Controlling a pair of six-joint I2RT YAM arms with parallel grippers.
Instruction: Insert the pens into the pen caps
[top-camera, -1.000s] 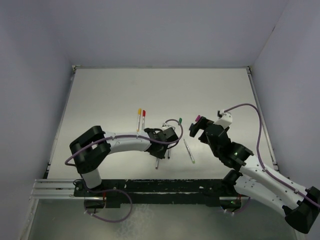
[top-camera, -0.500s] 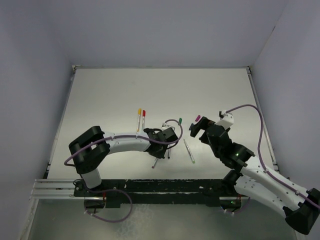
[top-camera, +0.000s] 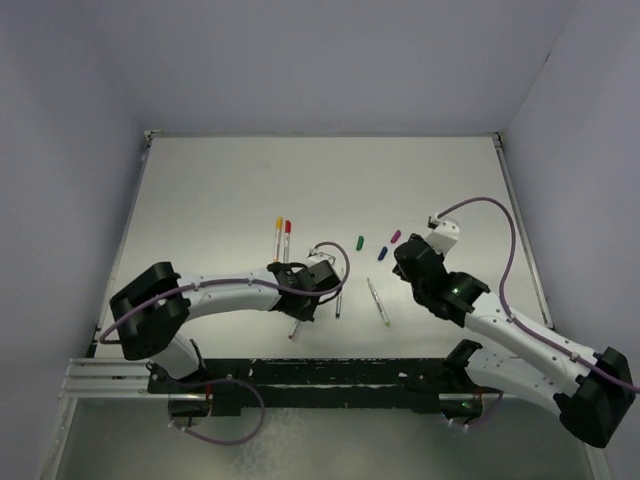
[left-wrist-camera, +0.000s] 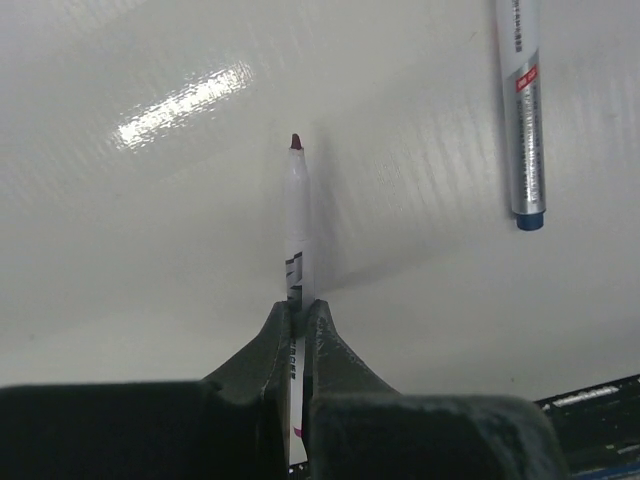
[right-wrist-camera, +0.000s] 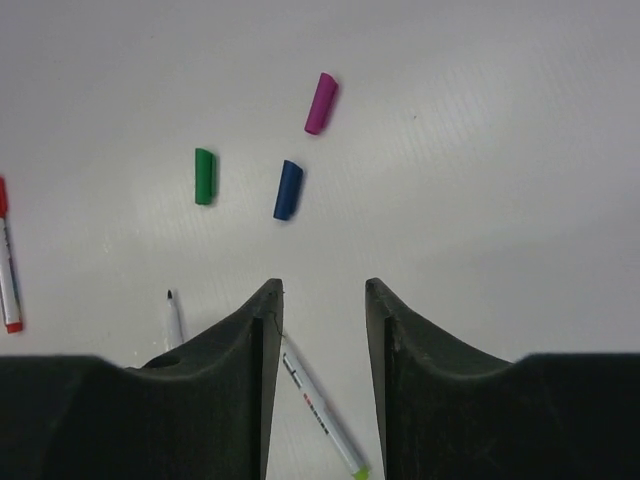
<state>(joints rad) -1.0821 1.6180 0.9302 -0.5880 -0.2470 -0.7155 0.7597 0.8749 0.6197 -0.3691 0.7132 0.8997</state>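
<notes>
Pale tabletop (top-camera: 220, 190): left hand (left-wrist-camera: 298, 306) grips a pen (left-wrist-camera: 296, 215); right hand (right-wrist-camera: 322, 290), parted and empty, should straddle one of the pen caps (right-wrist-camera: 288, 189) at upper centre squarely

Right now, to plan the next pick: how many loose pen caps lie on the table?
3, all ahead of the right gripper: green cap leftmost, blue cap in the middle, purple cap farthest out. Others may be hidden.
</notes>
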